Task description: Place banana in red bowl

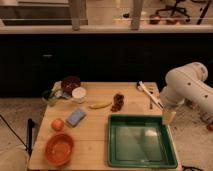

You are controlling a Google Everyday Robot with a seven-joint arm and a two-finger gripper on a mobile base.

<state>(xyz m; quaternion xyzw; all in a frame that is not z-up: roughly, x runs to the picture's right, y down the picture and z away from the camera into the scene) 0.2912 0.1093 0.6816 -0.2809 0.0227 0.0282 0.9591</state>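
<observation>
Camera view: gripper (169, 116) hangs at the right side of the table (92, 142), over the far right corner of the green tray (111, 145). Cannot tell whether it is open or shut. Nothing visibly held, and it touches no task item. White arm (187, 85) comes in from the right edge, bent, wrist pointing down.

Banana (100, 105) lies flat mid-table, small, yellow and curved, just beyond the tray's far left corner and beside a dark red cluster (118, 101). It is well apart from the gripper.

Red bowl (59, 149) sits at the near left corner, upright, nothing visible inside. An orange fruit (57, 124) is just behind it, with a blue sponge (75, 117) near. A maroon bowl (70, 83) and a white cup (79, 94) are at the far left.
</observation>
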